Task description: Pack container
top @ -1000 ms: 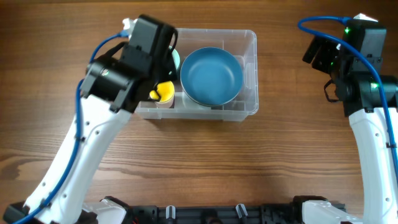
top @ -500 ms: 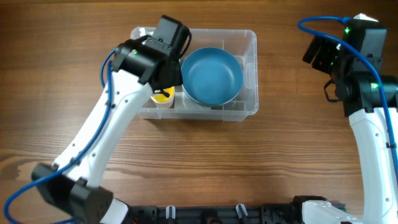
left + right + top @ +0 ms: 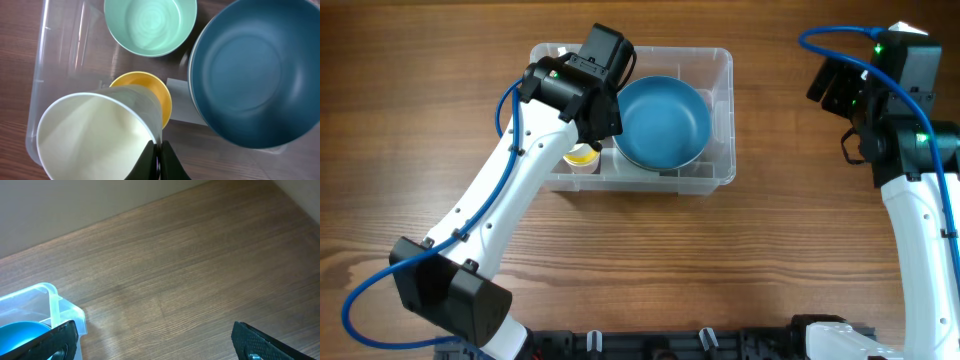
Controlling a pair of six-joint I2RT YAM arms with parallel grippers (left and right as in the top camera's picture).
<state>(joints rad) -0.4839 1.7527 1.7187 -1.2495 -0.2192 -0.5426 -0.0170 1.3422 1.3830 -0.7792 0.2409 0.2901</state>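
Note:
The clear plastic container stands on the wooden table. It holds a large blue bowl, a small yellow bowl and a mint green bowl. My left gripper is shut on the rim of a pale cream cup, held tilted over the container's left part and partly over the yellow bowl. In the overhead view the left wrist hides the cup and the mint bowl. My right gripper is open and empty, off to the right.
The blue bowl fills the container's right half. A white label shows on the container's base between the bowls. The container's corner shows at the left of the right wrist view, with bare wooden table beyond it.
My left arm has swung to the right and further over the container with the cup in its jaws. The right arm has not moved.

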